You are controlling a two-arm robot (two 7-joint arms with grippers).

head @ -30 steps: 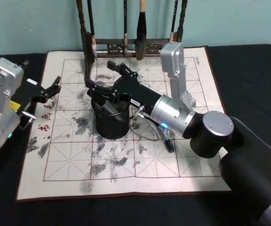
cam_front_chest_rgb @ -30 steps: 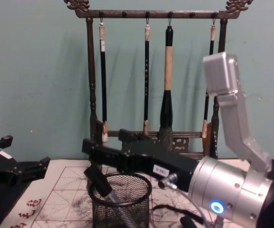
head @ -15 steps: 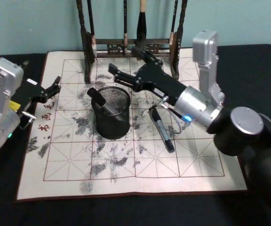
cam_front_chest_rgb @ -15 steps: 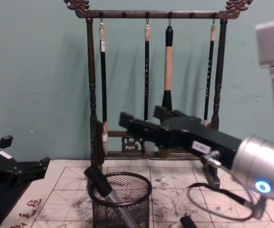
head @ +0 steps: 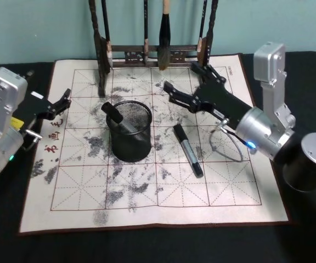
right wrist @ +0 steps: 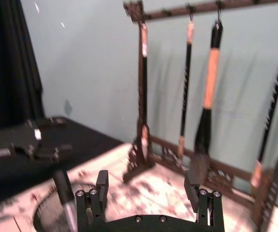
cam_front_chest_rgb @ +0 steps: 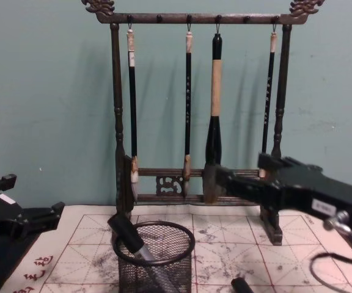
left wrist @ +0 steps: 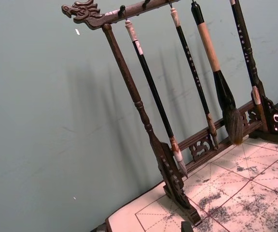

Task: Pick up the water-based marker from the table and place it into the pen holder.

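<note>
Black mesh pen holder already has one marker in it; a second marker lies just beside it on the mat. The right gripper hovers empty, jaws apart, and the left gripper sits parked at the left.

wall: plain teal-green painted wall | table: black cloth-covered tabletop | rack: tall dark carved wooden brush rack before wall | side: black curtain
</note>
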